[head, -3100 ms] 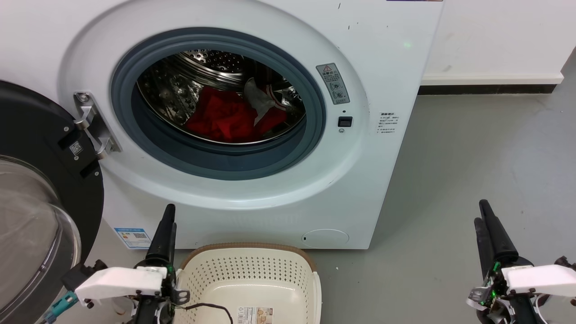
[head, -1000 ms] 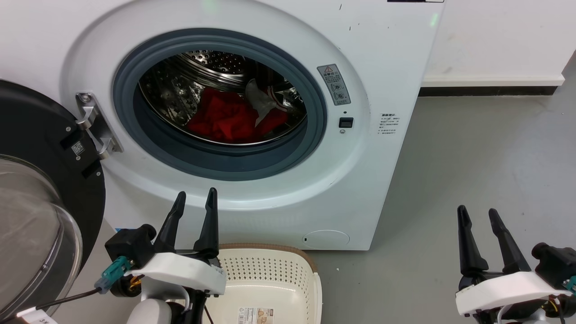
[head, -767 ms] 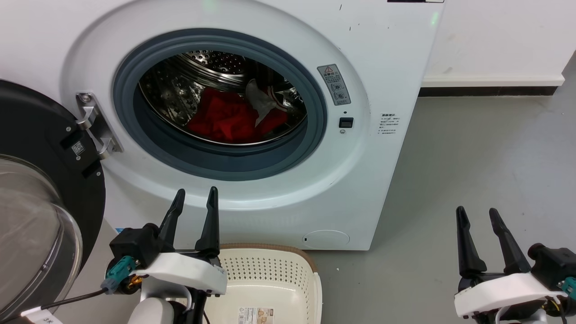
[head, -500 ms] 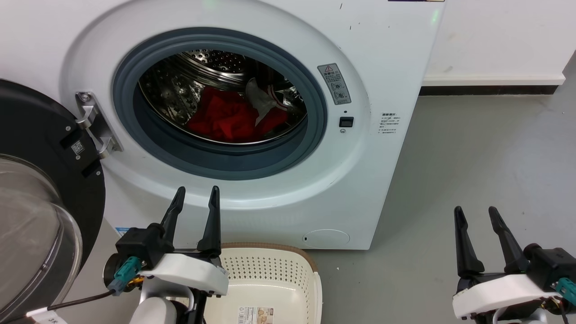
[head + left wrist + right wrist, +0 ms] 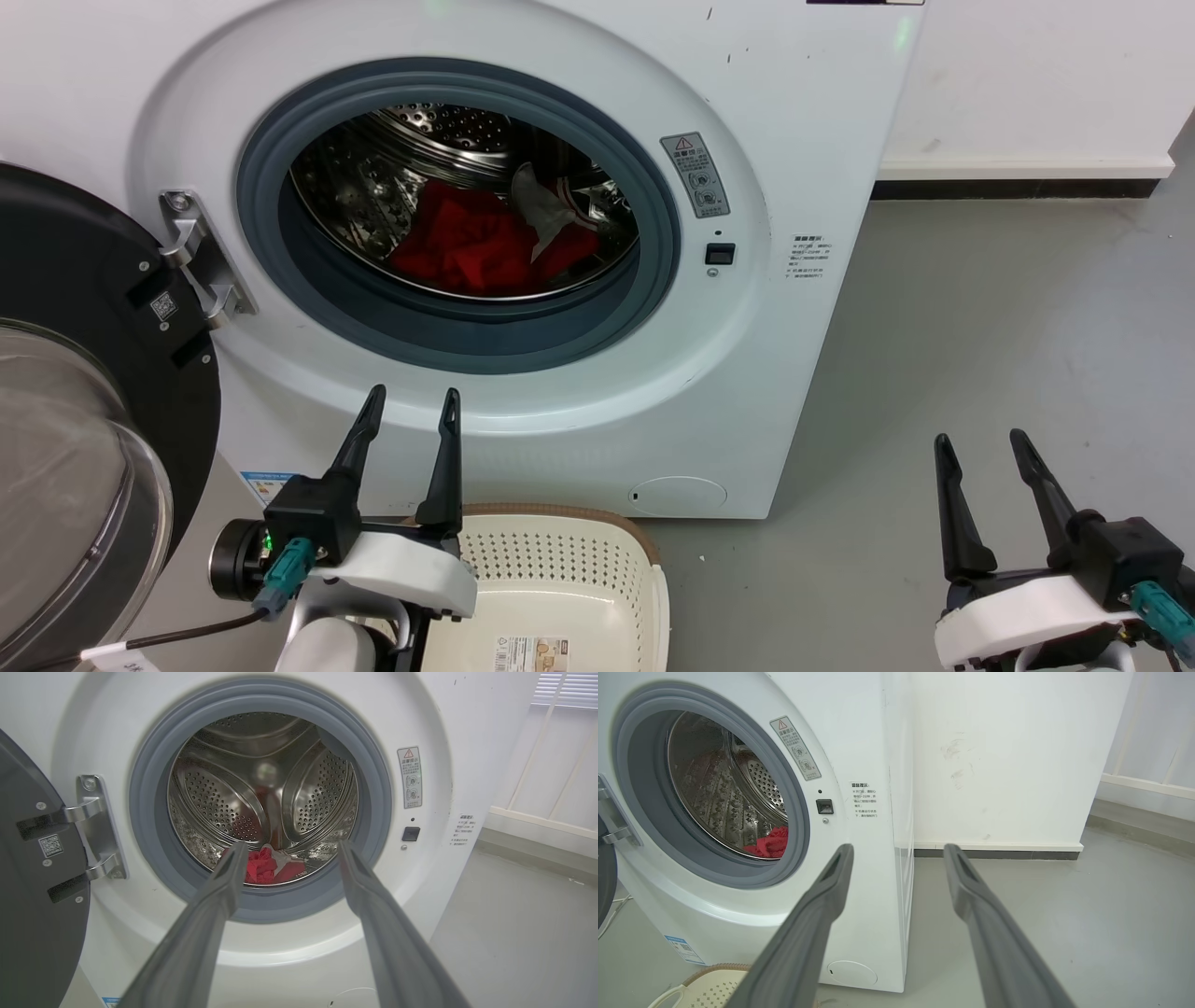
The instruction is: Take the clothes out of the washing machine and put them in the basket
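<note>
Head view: the washing machine (image 5: 822, 112) stands with its porthole door (image 5: 84, 373) swung aside to the left, leaving the drum (image 5: 439, 131) mouth free. The red clothes (image 5: 467, 243) lie heaped at the drum's bottom, none out yet. The basket (image 5: 532, 511) sits on the floor (image 5: 980, 299) right under the opening, presumably to keep the carry short. The left pincer (image 5: 415, 392) is spread wide and empty, below the gasket (image 5: 467, 345). The right pincer (image 5: 979, 437), equally wide, hangs well off to the right.

Left wrist view: its fingers frame the clothes, apparently lined up for a reach in.

Right wrist view: the fingers point past the machine's corner toward the wall (image 5: 994, 765), likely on standby.
</note>
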{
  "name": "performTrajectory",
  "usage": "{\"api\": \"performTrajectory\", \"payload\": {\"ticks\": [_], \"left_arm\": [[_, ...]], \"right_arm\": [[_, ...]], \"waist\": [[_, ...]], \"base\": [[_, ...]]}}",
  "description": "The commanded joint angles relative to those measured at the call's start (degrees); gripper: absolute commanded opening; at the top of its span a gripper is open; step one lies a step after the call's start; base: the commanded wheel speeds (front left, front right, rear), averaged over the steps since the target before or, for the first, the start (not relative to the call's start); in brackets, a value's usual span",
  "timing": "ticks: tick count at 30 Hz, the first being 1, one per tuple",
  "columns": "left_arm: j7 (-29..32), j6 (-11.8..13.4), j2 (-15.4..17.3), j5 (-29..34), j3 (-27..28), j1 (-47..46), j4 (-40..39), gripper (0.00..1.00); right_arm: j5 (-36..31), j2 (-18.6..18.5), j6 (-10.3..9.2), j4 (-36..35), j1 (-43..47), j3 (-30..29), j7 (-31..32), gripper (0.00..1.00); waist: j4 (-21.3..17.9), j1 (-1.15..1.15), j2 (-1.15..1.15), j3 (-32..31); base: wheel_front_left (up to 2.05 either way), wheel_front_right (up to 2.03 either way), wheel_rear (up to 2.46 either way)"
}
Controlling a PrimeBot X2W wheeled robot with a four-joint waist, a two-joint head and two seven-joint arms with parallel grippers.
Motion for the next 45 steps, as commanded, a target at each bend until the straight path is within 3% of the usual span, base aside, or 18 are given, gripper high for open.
{"api": "performTrajectory", "payload": {"ticks": [1, 16, 45], "left_arm": [[-0.5, 0.3, 0.1, 1.4, -0.2, -0.6, 0.1, 1.00], [-2.1, 1.2, 0.1, 6.9, 0.2, 0.0, 1.1, 1.00], [-2.0, 2.1, 0.1, 6.2, 1.8, -3.1, 4.4, 1.00]], "right_arm": [[-1.3, 0.0, -0.02, -0.5, 0.5, 0.0, -0.5, 1.00], [-7.5, 0.0, -0.03, -0.4, 1.0, -0.1, -1.5, 1.00], [-6.1, 0.0, -0.03, -0.7, -1.0, 0.8, -0.9, 1.00]], "waist": [[0.0, 0.00, 0.00, 0.0], [0.1, 0.00, 0.00, -0.1], [-1.2, 0.00, 0.00, 2.5]], "base": [[0.00, 0.00, 0.00], [0.00, 0.00, 0.00], [0.00, 0.00, 0.00]]}}
